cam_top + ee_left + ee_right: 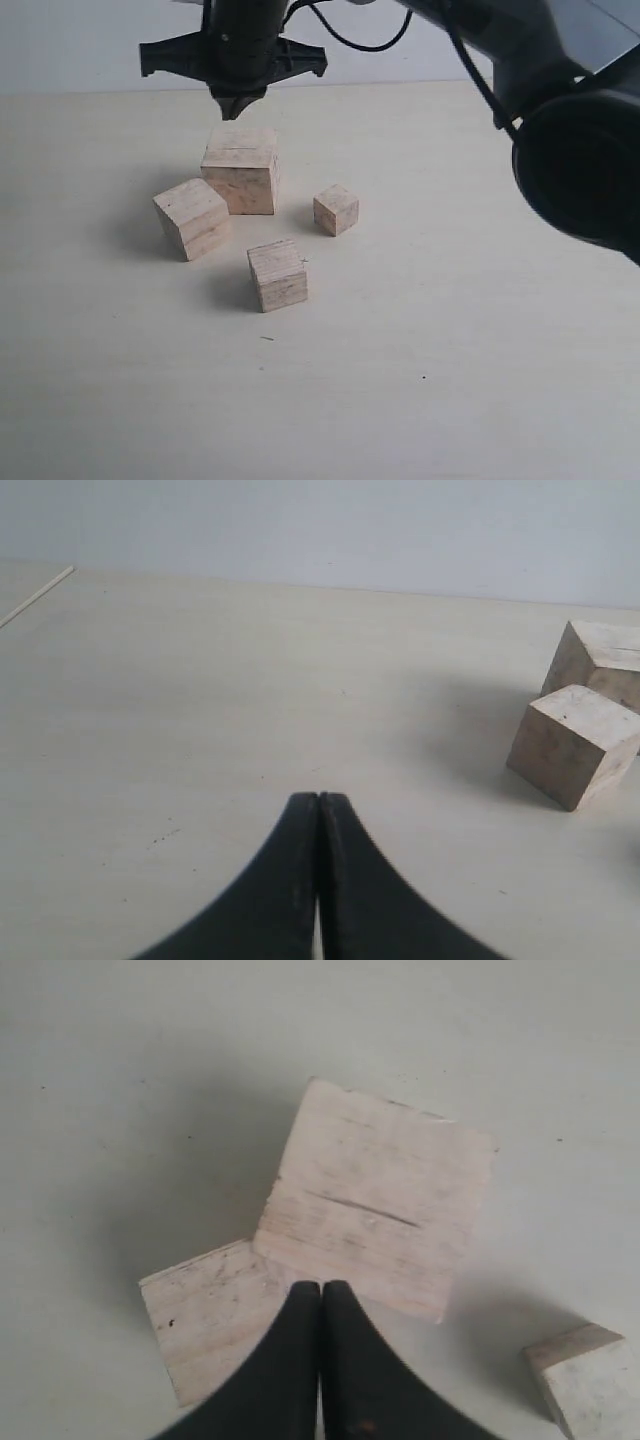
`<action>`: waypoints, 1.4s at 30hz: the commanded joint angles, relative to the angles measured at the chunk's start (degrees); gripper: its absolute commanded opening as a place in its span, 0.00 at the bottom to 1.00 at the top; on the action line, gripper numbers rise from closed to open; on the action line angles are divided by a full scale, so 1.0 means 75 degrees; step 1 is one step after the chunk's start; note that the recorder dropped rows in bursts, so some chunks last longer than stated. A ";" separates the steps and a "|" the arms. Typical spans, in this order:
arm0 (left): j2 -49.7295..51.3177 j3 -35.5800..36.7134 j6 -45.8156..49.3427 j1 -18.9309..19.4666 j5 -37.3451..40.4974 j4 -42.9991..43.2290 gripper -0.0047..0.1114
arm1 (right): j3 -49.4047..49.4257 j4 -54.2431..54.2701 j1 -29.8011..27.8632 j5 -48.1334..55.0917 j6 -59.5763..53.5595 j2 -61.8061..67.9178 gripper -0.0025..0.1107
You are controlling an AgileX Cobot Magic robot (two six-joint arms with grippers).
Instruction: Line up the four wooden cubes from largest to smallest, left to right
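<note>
Status: the four wooden cubes sit loose in a cluster on the tabletop [480, 380], not in a row. All places below are relative to the largest cube [241, 170].

- Largest cube: at the far end of the cluster, upright, flat on the tabletop. A thin line crosses its top face.
- Second-largest cube [192, 218]: just beside its front-left corner, twisted relative to it. Can't confirm contact from any view.
- Smallest cube [336, 210]: to its right and slightly nearer the camera, clearly apart.
- Third cube [277, 275]: in front of it, apart, nearest the camera of the four.

Right claw [236, 105]: its arm reaches across from the right side and hangs directly over the largest cube, tip well above the top face. In the right wrist view the right claw [321, 1290] is clenched, fingers pressed together with nothing between them. The largest cube [375, 1210] and the second-largest cube [210, 1325] lie below it. A corner of another cube shows at the frame edge; I can't tell which one.

Left claw [319, 800]: clenched, empty, held well above bare tabletop. The second-largest cube [575, 742] and the largest cube [610, 660] are off to one side, well clear of it.
</note>
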 commanded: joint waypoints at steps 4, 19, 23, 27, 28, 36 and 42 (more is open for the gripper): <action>-0.0043 0.0029 -0.0029 -0.0046 -0.0082 0.0006 0.04 | 0.0013 -0.1434 0.0578 -0.0039 0.0989 -0.0030 0.05; -0.0043 0.0029 -0.0029 -0.0046 -0.0082 0.0006 0.04 | 0.0013 -0.2740 0.0549 -0.1537 0.1341 0.0242 0.95; -0.0043 0.0029 -0.0029 -0.0046 -0.0082 0.0006 0.04 | 0.0013 -0.2861 0.0483 -0.1442 0.1536 0.0621 0.95; -0.0043 0.0029 -0.0029 -0.0046 -0.0082 0.0006 0.04 | 0.0013 -0.2794 0.0347 -0.1345 0.1833 0.0961 0.95; -0.0043 0.0029 -0.0029 -0.0046 -0.0082 0.0006 0.04 | 0.0013 -0.2794 0.0346 -0.1365 0.1868 0.1021 0.95; -0.0043 0.0029 -0.0029 -0.0046 -0.0082 0.0006 0.04 | 0.0013 -0.2787 0.0331 -0.1702 0.2233 0.1222 0.95; -0.0043 0.0029 -0.0029 -0.0046 -0.0082 0.0006 0.04 | 0.0013 -0.2577 0.0252 -0.1684 0.2233 0.1363 0.95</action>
